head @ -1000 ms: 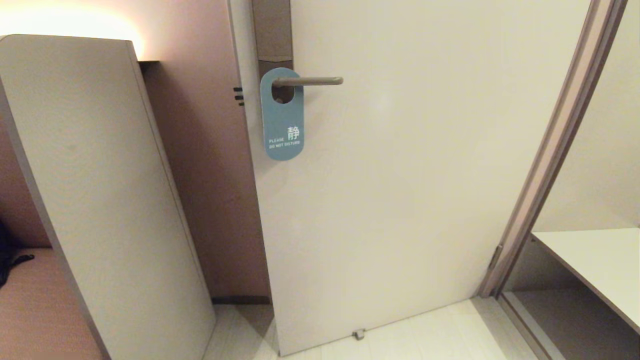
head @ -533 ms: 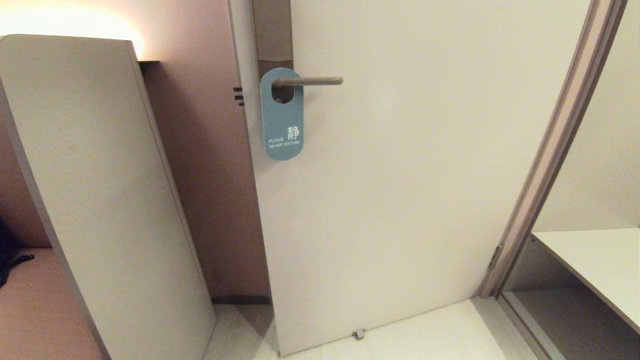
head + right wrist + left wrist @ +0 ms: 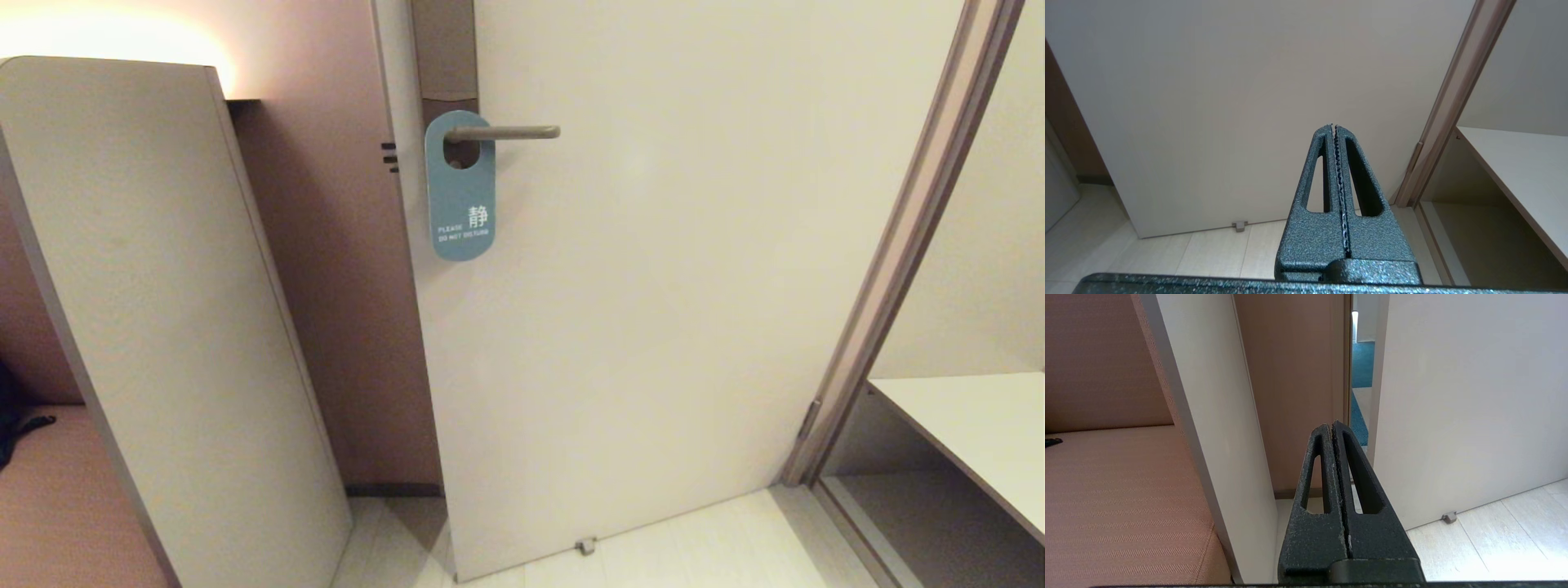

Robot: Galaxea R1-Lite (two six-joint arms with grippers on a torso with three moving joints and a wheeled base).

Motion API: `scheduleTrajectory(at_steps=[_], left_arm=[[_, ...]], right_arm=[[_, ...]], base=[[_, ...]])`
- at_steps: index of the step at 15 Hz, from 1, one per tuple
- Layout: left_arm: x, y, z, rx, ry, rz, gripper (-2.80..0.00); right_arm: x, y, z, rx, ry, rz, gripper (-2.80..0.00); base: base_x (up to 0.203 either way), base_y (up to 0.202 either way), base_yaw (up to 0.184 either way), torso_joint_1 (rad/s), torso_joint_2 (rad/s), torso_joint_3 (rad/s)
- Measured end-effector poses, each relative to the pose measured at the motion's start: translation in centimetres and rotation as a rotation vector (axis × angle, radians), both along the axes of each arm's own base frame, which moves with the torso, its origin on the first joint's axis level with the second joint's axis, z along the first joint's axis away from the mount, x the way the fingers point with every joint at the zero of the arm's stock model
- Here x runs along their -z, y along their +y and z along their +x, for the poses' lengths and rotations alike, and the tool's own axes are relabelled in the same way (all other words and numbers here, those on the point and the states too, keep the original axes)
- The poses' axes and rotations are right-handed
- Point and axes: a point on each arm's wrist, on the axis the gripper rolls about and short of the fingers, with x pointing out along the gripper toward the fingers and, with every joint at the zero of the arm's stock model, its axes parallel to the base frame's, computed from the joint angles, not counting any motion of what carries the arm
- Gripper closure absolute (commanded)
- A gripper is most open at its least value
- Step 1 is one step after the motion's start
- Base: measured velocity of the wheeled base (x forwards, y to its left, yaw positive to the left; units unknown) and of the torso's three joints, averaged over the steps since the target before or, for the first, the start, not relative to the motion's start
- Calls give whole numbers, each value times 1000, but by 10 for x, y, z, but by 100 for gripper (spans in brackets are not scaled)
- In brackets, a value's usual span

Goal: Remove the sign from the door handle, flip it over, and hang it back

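Note:
A blue sign (image 3: 462,192) with white "Please do not disturb" lettering hangs by its cut-out hole on the grey lever door handle (image 3: 506,132) of the pale door (image 3: 653,286). Neither arm shows in the head view. My left gripper (image 3: 1331,425) is shut and empty, low down, facing the gap between the door's edge and a pale panel. My right gripper (image 3: 1333,126) is shut and empty, low down, facing the door's lower part. The sign is out of both wrist views.
A tall pale panel (image 3: 163,327) leans at the left beside a pink bench seat (image 3: 57,506). A small door stop (image 3: 584,545) sits on the floor. The door frame (image 3: 898,245) and a white shelf (image 3: 971,425) stand at the right.

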Motion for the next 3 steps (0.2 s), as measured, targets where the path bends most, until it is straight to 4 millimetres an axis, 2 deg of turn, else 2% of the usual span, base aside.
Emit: scheduleTrajectory(at_steps=[3], left_arm=[[0,0,0,0,0,0,0]], right_arm=[[0,0,0,3,-1,6,0]], base=[[0,0,0,0,0,0]])
